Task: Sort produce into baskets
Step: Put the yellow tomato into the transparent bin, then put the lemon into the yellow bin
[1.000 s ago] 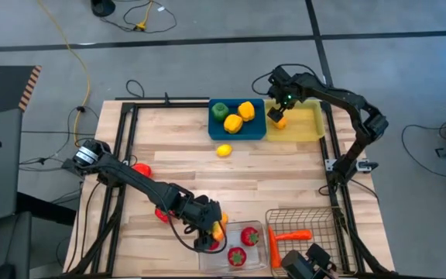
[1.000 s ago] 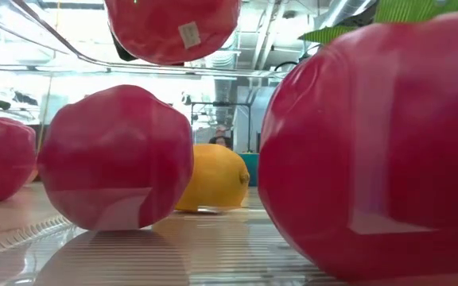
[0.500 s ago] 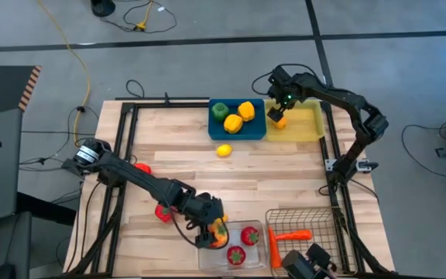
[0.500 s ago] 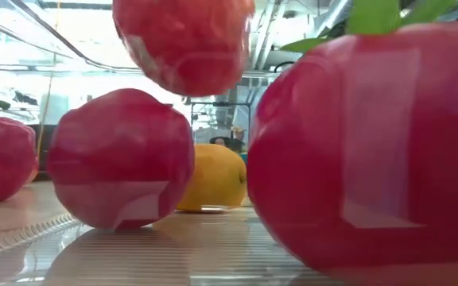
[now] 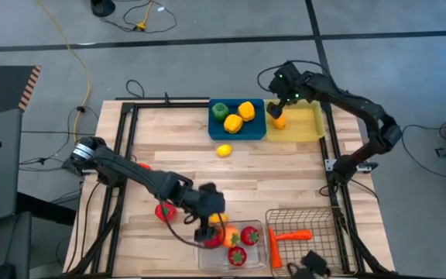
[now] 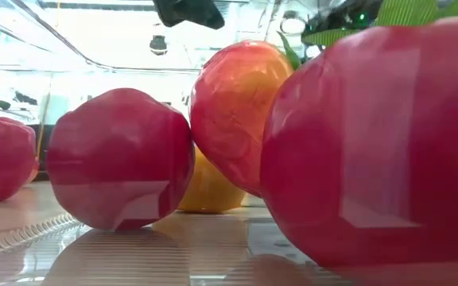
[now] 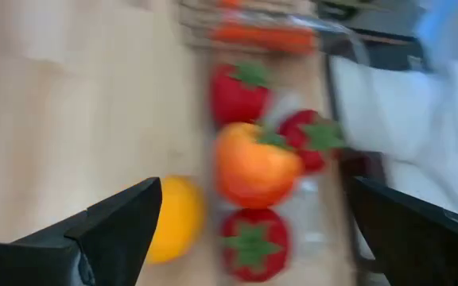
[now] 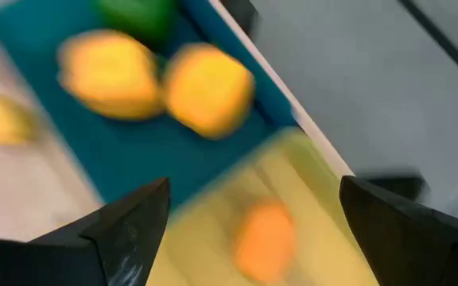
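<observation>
My left gripper [image 5: 210, 225] [image 7: 255, 187] is open above the clear bin [image 5: 255, 254] at the table's near edge. In the bin lie a red-orange fruit with a green leaf [image 7: 257, 163] [image 6: 241, 111] and three red berries [image 7: 239, 91] [image 7: 253, 242] [image 7: 312, 139]; the fruit leans on a berry [image 6: 118, 159]. My right gripper [image 5: 279, 108] [image 8: 254, 187] is open above the yellow tray [image 5: 308, 124], where an orange [image 5: 279, 122] [image 8: 265, 234] lies. The blue tray [image 5: 238, 133] holds a green pepper [image 5: 220, 111] and two yellow peppers [image 5: 246, 110].
A lemon [image 5: 224, 150] lies on the bare wood mid-table. A red pepper [image 5: 163, 211] and another red piece [image 5: 140, 167] lie by the left arm. The wire basket [image 5: 316, 221] at the near right holds two carrots [image 5: 293, 234]. A yellow-orange fruit [image 7: 173, 218] shows beside the bin.
My left gripper has let go of the red-orange fruit, which has dropped into the clear bin and come to rest against the berries; the gripper has drawn up and slightly toward the far edge. My right gripper has risen off the orange, which stays in the yellow tray.
</observation>
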You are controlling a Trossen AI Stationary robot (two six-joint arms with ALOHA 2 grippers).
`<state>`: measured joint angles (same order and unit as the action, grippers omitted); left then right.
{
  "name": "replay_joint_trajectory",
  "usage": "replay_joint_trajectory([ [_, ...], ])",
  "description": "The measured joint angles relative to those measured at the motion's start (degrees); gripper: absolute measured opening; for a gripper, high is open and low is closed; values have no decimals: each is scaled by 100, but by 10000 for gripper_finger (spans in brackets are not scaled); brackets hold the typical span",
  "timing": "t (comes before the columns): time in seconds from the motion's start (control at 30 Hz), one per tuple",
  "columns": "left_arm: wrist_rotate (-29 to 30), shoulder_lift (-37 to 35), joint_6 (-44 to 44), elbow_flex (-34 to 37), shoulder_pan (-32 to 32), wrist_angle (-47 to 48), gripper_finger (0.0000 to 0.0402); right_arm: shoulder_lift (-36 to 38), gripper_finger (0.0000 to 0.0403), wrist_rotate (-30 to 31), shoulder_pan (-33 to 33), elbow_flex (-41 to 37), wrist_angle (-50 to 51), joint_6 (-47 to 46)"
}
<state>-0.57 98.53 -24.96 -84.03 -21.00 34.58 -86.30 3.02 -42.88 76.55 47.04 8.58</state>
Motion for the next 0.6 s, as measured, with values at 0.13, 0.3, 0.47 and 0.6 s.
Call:
replay_joint_trajectory([
  [0.13,720,-419,351,-2,204,548,387,170,392,-356,459,0,-438,1],
  [0.3,1436,-950,909,-7,633,1378,387,114,392,-364,1104,0,-819,0],
  [0.47,1425,-1224,1584,32,1253,1787,387,-82,392,-357,1718,2,-979,87],
  [0.6,1104,-1420,2217,578,1786,1206,387,-323,392,-336,2050,-2,-1083,94],
])
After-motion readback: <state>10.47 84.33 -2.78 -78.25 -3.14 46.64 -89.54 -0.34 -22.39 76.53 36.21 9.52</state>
